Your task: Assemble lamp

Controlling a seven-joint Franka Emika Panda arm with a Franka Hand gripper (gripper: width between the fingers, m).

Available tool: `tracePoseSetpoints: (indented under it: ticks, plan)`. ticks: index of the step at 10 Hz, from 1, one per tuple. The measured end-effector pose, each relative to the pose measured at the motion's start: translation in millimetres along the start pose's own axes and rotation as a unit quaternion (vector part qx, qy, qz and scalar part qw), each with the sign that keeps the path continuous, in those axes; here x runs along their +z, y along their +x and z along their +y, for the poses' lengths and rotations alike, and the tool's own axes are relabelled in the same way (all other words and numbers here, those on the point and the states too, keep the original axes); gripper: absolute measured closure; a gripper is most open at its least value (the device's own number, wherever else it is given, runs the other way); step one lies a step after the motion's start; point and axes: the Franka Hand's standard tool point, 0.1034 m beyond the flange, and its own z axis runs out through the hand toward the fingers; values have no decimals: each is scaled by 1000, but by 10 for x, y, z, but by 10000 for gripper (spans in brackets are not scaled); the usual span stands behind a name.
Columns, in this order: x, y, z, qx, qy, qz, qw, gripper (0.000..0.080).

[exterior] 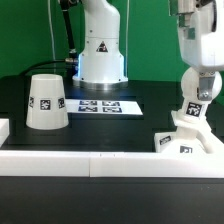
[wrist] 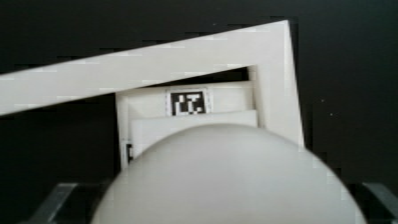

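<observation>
The lamp's cup-shaped shade (exterior: 45, 101) stands mouth down on the black table at the exterior view's left. The flat square base (exterior: 186, 140) lies at the exterior view's right, in the corner of the white rail. My gripper (exterior: 201, 86) is above the base and shut on the bulb (exterior: 194, 110), which hangs upright with its stem down onto the base. In the wrist view the round bulb (wrist: 222, 175) fills the space between my fingers (wrist: 64, 201). Past it the base (wrist: 191, 122) shows its tag.
The white robot pedestal (exterior: 101, 55) stands at the back centre, with the marker board (exterior: 108, 104) lying in front of it. A white rail (exterior: 90, 160) runs along the table's front and turns a corner round the base (wrist: 178, 62).
</observation>
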Motion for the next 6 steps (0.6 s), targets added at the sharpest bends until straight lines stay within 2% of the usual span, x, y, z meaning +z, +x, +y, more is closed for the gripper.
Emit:
tracePoseSetpoints:
  ticks: [1, 2, 4, 6]
  plan:
    - [5, -2, 4, -10, 0, 0, 1000, 218]
    - [8, -5, 7, -11, -1, 0, 1000, 121]
    - [5, -10, 10, -27, -1, 0, 1000, 106]
    - [-66, -59, 44, -93, -9, -1, 996, 101]
